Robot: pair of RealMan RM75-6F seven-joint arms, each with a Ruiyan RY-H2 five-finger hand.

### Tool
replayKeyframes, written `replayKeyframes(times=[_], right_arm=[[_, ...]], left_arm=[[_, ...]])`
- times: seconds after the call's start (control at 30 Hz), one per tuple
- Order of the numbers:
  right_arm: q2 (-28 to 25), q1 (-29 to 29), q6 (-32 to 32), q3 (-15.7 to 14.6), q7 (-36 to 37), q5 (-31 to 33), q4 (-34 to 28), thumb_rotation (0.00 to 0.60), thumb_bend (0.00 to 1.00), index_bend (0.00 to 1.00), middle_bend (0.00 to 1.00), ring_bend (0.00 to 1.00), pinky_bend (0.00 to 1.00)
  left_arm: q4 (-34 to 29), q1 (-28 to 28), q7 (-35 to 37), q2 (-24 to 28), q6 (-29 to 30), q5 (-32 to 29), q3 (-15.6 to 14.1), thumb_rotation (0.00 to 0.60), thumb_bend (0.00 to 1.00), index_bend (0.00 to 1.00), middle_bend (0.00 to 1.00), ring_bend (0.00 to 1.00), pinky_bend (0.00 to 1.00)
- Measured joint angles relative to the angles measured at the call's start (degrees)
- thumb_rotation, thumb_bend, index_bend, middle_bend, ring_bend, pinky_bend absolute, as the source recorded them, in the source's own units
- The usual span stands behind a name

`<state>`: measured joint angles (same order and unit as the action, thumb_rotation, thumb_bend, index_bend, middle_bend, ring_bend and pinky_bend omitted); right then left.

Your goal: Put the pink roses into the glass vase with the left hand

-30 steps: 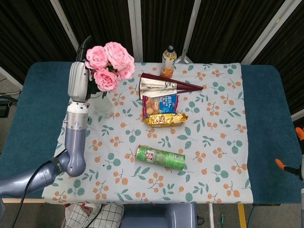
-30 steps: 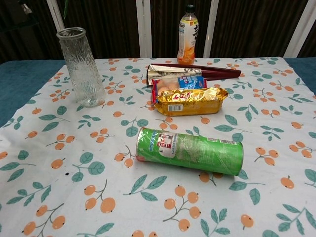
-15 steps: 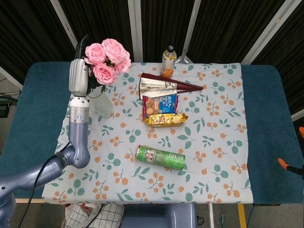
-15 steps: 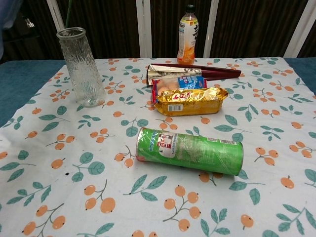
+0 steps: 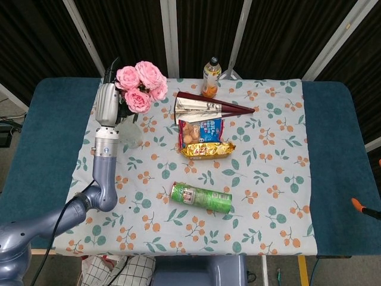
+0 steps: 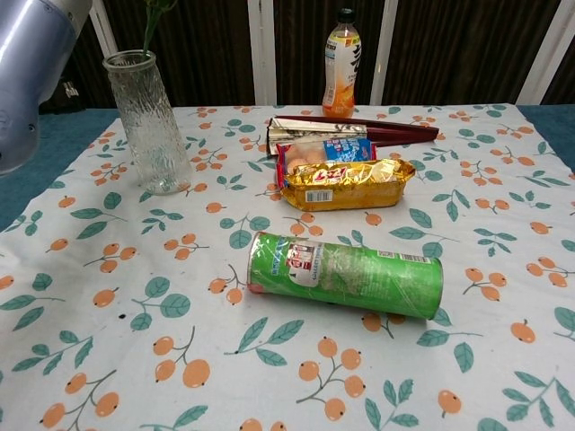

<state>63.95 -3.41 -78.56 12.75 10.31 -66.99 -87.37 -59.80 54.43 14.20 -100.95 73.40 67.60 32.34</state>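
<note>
The glass vase (image 6: 148, 121) stood far left on the table (image 5: 333, 119), roses (image 5: 141, 85) held above it; bottle (image 6: 341, 63) behind the snack packs (image 6: 346, 184), can (image 6: 346, 274) lay in front.

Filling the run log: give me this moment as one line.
left hand: holds roses | roses: above vase, stems at its mouth | right hand: partly in view | step: insertion not done

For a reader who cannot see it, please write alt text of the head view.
The robot's left hand holds pink roses above a glass vase on a floral tablecloth; snack packets, a green can and a bottle lie nearby.
</note>
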Motion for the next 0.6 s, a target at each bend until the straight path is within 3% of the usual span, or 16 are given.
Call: replayKeyframes(times=[0.33, 0.6], right_arm=[[-0.14, 0.33, -0.37, 0.04, 0.29, -0.32, -0.15, 0.600, 0.15, 0.11, 0.00, 0.00, 0.00], [-0.56, 0.51, -0.44, 0.26, 0.81, -0.35, -0.87, 0.600, 0.15, 0.11, 0.00, 0.00, 0.00]], left_arm=[[0.32, -2.82, 2.70, 2.17, -2.15, 0.59, -3.42, 0.600, 0.26, 0.18, 0.27, 0.00, 0.00], [-8.43, -7.18, 0.99, 12.03, -10.78, -0.34, -8.16, 0.600, 0.17, 0.14, 0.24, 0.00, 0.00]])
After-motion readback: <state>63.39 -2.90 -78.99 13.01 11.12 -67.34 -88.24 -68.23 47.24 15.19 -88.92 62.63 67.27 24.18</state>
